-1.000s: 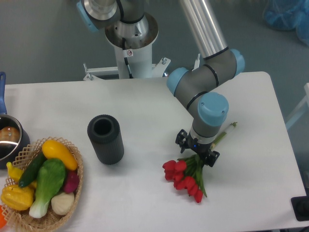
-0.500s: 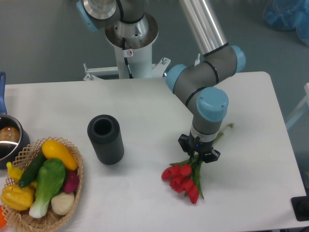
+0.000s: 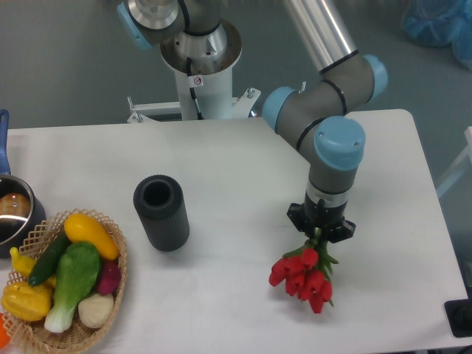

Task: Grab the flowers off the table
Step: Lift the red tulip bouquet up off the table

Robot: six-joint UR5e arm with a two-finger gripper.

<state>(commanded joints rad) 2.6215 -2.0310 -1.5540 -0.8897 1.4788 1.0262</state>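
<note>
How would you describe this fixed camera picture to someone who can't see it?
A robot arm's gripper holds a bunch of red flowers by the stems, jaws shut, blooms hanging over the white table. To the left stand a black ribbed cylinder and a wicker basket of vegetables.

A white worktop [image 3: 221,155] with rounded corners is filling most of the view under even, soft light. Grey-blue floor [image 3: 59,66] is showing behind it. A crumpled blue plastic bag [image 3: 439,22] is lying on the floor at the top right corner.
</note>
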